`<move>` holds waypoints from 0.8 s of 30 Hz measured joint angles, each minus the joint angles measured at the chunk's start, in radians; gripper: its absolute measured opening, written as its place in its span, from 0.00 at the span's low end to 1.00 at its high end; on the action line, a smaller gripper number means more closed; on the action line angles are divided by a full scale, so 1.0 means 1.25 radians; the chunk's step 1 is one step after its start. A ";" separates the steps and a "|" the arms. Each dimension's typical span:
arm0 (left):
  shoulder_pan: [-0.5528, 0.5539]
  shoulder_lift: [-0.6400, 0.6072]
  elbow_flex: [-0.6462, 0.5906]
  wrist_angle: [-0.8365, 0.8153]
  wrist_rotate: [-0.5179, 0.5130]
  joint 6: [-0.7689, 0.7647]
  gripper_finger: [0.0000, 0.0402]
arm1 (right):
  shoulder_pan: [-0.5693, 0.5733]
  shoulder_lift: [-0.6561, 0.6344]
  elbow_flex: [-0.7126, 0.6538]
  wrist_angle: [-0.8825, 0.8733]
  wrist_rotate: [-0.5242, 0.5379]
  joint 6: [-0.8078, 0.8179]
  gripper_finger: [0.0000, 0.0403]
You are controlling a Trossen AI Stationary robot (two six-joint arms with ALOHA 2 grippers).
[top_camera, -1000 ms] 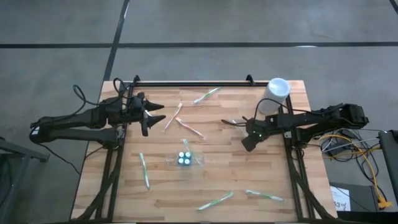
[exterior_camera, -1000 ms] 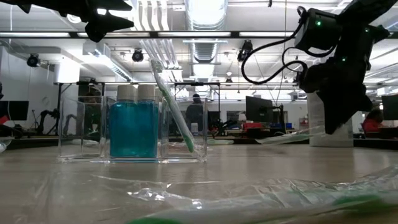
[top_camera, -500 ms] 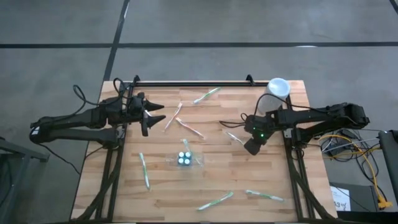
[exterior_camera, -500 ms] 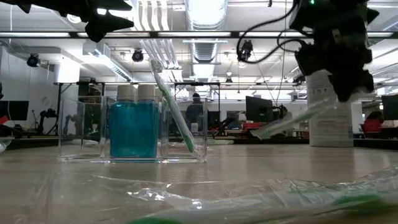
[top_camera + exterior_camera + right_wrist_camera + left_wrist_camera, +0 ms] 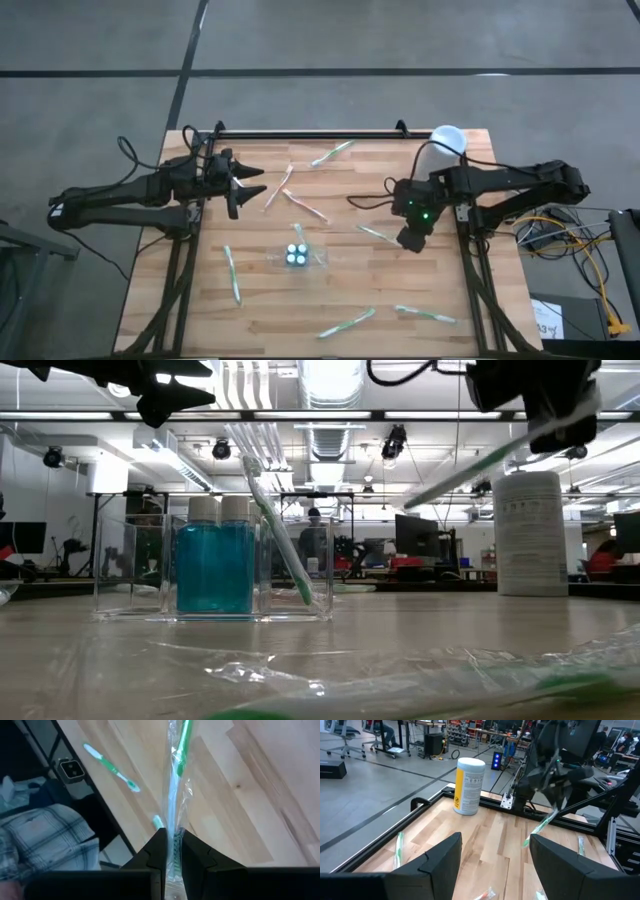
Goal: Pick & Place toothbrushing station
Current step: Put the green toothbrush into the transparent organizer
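High view: the right tool [image 5: 413, 236] grips a wrapped toothbrush [image 5: 377, 233] right of the organizer [image 5: 297, 257]; the left tool [image 5: 250, 190] waits open, up-left of it. Keep the brush steep over an empty compartment. Six wrapped brushes lie on the counter [image 5: 340, 290]. Low view: the organizer holds two bottles [image 5: 216, 565] and one brush [image 5: 275, 530].

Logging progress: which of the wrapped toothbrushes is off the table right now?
The wrapped green toothbrush clamped in the right end effector, hanging in the air; the other wrapped ones lie flat on the wood, except one leaning in the organizer.
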 joint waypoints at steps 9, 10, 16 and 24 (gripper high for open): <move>0.000 0.000 0.000 0.000 0.000 0.000 0.60 | 0.012 0.188 0.210 -0.192 -0.009 -0.071 0.08; 0.000 0.000 0.000 0.000 -0.001 0.000 0.60 | 0.012 0.212 0.240 -0.215 -0.009 -0.084 0.08; 0.000 0.000 0.000 0.000 -0.004 0.000 0.60 | 0.016 0.338 0.430 -0.319 -0.023 -0.165 0.08; 0.000 0.000 0.000 0.000 -0.003 0.000 0.60 | 0.023 0.481 0.610 -0.430 -0.033 -0.231 0.08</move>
